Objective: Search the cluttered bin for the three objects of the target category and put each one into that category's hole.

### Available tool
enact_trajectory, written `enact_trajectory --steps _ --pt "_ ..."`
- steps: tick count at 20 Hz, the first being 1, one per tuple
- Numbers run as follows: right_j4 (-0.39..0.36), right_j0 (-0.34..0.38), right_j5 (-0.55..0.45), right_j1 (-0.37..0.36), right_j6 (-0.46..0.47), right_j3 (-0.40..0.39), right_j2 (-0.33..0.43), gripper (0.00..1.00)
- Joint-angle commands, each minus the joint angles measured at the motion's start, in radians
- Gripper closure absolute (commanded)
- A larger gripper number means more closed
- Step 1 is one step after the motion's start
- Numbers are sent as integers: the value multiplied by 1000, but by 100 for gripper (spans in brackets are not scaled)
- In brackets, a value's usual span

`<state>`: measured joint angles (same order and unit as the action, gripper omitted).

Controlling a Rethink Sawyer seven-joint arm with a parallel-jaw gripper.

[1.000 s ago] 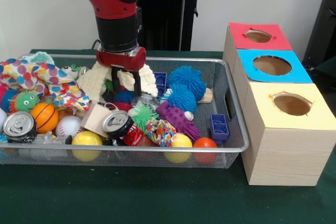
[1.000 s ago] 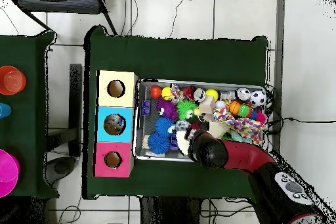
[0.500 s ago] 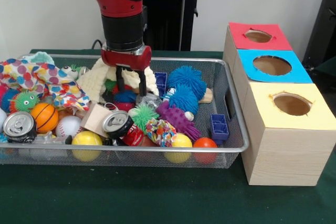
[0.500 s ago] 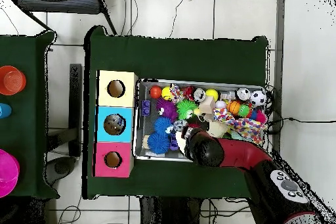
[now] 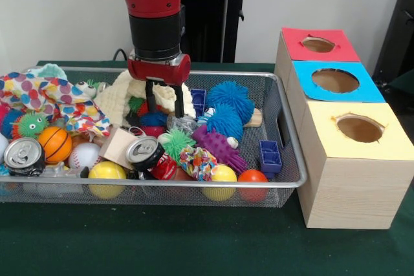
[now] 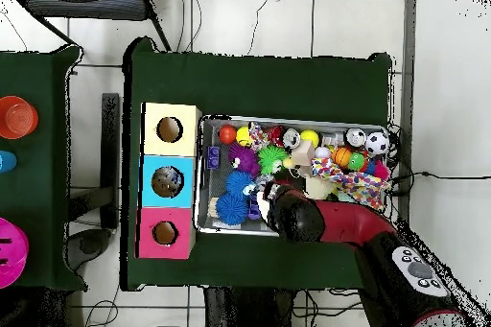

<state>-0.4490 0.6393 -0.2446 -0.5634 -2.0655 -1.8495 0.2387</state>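
While the red and black arm hangs over the back half of the wire mesh bin, its gripper sits low among the clutter with two dark fingers spread apart, nothing visibly between them. Bin stands on the green-clothed table, toward its left and centre. Against the bin's right end stands the wooden three-hole box: yellow-topped hole nearest the table's front edge, blue-topped in the middle, red-topped at the back.

Target category is not given, so which objects count cannot be told. Directly under the fingers: a cream knitted cloth behind them, a blue spiky rubber ball to the right, a second blue spiky ball just in front of it, and a small crumpled clear wrapper near the fingertips. Along the bin's front rim lie a silver drink can, yellow ball, orange ball.

Overhead view shows the gripper at the bin's centre, beside the blue balls.

Judgement: the step is a pick from the heap. Best done by centring the fingers on one object only, going down straight, keeping clear of the cloth so it does not snag, and closing only once both fingers straddle the item.
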Motion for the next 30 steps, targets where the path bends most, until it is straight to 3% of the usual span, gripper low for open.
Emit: enact_trajectory --steps 1,21,30 --pt "-48 -6 50 -8 -16 -1 44 0" --pt "-25 -6 75 -9 -58 -48 40 0" --pt "-21 -15 144 37 -87 -64 37 0"
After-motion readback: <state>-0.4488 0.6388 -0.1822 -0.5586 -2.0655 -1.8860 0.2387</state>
